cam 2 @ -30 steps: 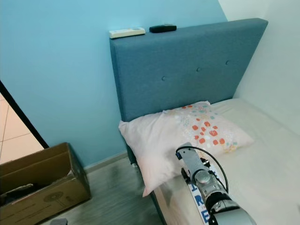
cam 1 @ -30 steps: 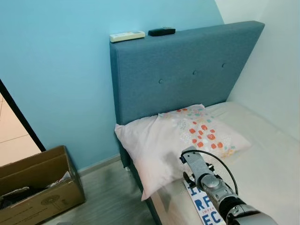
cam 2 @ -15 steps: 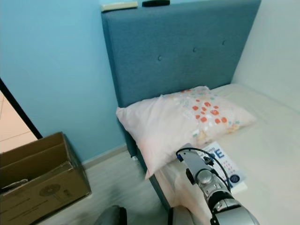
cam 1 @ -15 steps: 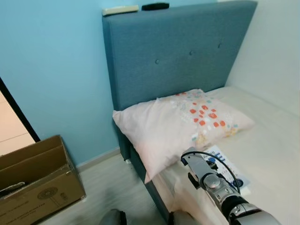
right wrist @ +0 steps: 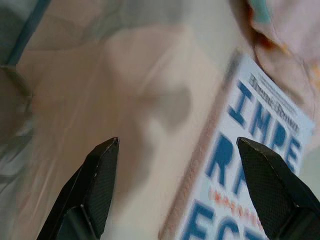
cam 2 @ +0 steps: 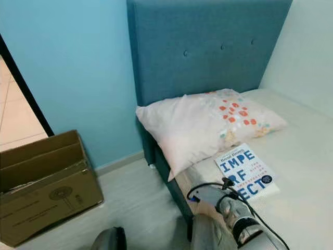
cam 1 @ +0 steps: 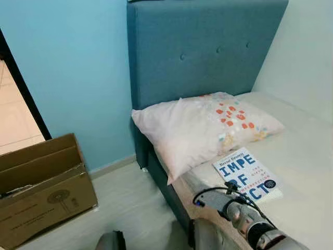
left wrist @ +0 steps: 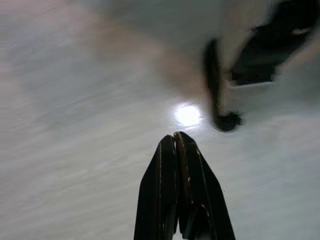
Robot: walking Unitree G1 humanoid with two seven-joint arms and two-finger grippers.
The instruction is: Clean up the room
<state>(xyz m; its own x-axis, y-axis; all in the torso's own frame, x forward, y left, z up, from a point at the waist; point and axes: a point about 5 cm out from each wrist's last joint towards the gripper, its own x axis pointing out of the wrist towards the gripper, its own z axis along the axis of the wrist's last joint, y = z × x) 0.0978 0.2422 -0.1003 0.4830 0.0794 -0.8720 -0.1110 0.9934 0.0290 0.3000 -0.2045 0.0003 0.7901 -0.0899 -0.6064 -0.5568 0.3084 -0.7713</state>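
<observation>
The right arm point(cam 1: 244, 221) has dropped low at the near edge of the bed point(cam 1: 307, 156), and a second ago it was up higher, in front of the pillow. Now the whole book point(cam 1: 247, 173) can be seen, where before the arm hid most of it. The camera has also tipped down and turned a bit, so the top of the headboard point(cam 1: 208, 52) is cut off. The right claw point(right wrist: 177, 187) is wide open and holds nothing; its two black fingers point(right wrist: 97, 182) hang over the sheet, just beside the near edge of the book. I think the edge of the bed by the pillow's near corner is where the open claw goes next, not the book, and it has not touched the book. The left claw point(left wrist: 181, 192) is shut tight with nothing in it and points at the pale floor point(cam 1: 130, 208); that arm just hangs. Count from near to far: one book lying flat on the bed with its cover up, one pillow point(cam 1: 203, 127) just behind it and leaning over the side of the bed, one brown box point(cam 1: 44, 190) on the floor by the blue wall, and one blue headboard at the back.
</observation>
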